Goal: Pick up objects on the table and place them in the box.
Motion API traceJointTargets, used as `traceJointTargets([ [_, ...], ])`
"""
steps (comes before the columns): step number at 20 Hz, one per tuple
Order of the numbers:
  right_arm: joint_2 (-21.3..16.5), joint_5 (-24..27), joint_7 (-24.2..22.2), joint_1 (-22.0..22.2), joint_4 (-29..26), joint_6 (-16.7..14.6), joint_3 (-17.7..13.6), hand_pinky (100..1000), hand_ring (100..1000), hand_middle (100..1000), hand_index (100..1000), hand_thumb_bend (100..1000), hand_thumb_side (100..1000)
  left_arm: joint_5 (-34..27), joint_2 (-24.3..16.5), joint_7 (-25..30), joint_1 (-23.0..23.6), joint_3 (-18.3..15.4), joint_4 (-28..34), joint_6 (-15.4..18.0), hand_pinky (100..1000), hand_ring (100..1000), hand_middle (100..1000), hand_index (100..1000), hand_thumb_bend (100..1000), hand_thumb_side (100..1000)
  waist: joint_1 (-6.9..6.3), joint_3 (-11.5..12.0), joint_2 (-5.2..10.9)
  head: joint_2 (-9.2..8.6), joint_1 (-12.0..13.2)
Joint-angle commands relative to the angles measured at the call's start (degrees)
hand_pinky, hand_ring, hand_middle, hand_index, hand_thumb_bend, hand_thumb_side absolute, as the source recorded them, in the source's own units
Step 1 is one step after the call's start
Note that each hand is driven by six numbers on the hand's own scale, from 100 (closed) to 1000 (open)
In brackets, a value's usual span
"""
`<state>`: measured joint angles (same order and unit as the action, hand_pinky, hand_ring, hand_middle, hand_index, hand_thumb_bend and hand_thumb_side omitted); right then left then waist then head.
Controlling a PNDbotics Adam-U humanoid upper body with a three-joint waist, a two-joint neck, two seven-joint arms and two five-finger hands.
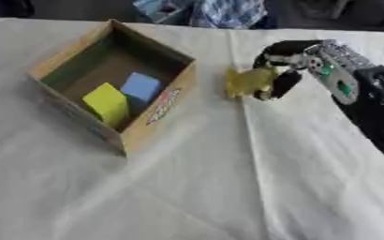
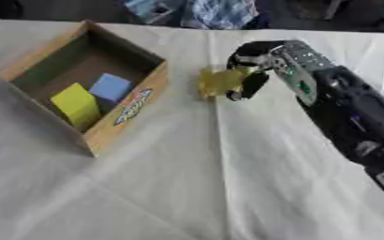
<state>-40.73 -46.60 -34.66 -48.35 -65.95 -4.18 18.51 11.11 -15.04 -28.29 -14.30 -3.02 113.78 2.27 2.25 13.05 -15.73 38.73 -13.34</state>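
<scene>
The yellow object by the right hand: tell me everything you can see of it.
The yellow object is a small, irregular, slightly translucent-looking lump, paler than the yellow block in the box; its exact shape cannot be made out. It sits just right of the cardboard box, outside it, over the white tablecloth. The right hand has dark fingers curled round its right side, gripping it. Whether it rests on the cloth or is lifted cannot be told.

The right hand (image 2: 257, 63) has glossy black fingers and a silver-grey back plate with small green marks, joined to a bulky matte-black forearm (image 2: 351, 117) casing.
</scene>
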Motion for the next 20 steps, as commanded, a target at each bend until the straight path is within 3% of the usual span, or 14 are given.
traceJointTargets([
  [1,-2.41,1.43,0.47,-0.72,-1.60,0.94,-1.02,886,883,619,786,193,372,0.30,-0.79,0.22,-0.65,-0.13,0.81,0.08,613,842,1000,667,220,940,-0.13,-0.08,1.28,-0.19,0.01],
  [5,-2.87,2.75,0.59,-0.67,-2.56,1.48,-1.45,882,877,614,785,175,352,0.35,-0.85,0.26,-0.66,-0.16,0.81,0.08,613,842,1000,667,220,939,-0.11,-0.09,1.33,0.00,0.11],
  [7,-3.07,3.78,0.89,-0.81,-3.43,1.84,-2.07,871,864,594,778,104,326,0.37,-0.88,0.25,-0.65,-0.18,0.81,0.08,613,842,1000,667,220,938,-0.11,-0.13,1.39,0.15,0.13],
  [20,-4.17,14.10,0.25,-2.87,-14.49,6.62,-5.81,845,823,558,786,100,282,0.39,-1.02,0.14,-0.48,-0.28,0.81,0.02,613,843,1000,666,220,933,-0.19,-0.40,1.56,0.86,0.78],
])
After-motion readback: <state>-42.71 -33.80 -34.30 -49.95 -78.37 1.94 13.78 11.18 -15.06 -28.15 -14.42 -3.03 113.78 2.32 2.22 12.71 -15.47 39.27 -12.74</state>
